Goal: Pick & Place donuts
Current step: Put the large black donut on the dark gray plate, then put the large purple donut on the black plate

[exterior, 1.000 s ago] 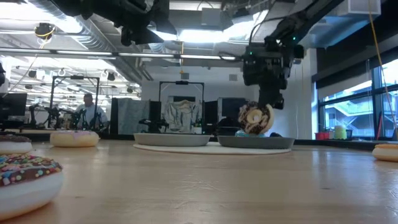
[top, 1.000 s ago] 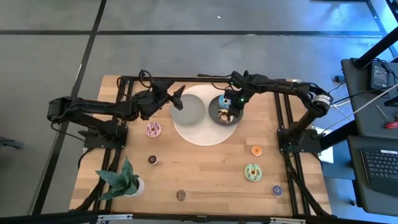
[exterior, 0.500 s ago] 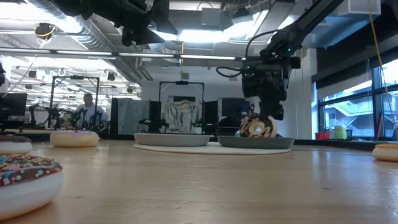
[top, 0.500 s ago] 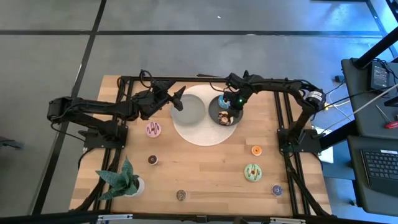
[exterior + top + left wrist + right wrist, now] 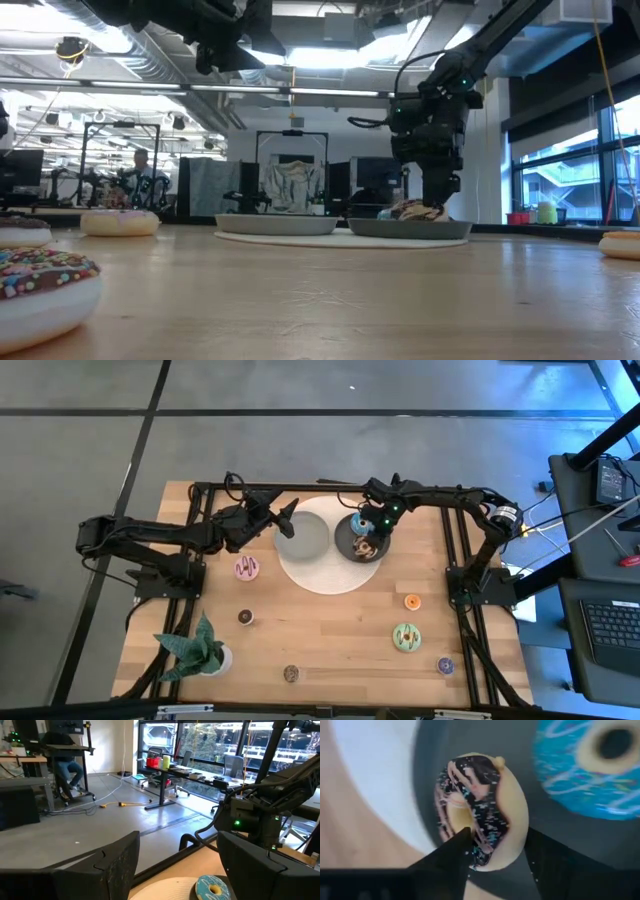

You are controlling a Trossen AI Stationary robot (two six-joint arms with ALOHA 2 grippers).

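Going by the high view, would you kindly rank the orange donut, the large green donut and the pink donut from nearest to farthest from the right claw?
From the right claw:
1. Orange donut, right of the mat.
2. Large green donut, right front.
3. Pink donut, left side.

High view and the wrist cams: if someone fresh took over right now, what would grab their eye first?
The right gripper, reaching down into the dark grey plate on the white mat at the table's far middle, its fingers on either side of a chocolate-iced sprinkled donut that rests on the plate beside a blue donut. Next, the left gripper, open above the neighbouring grey plate.
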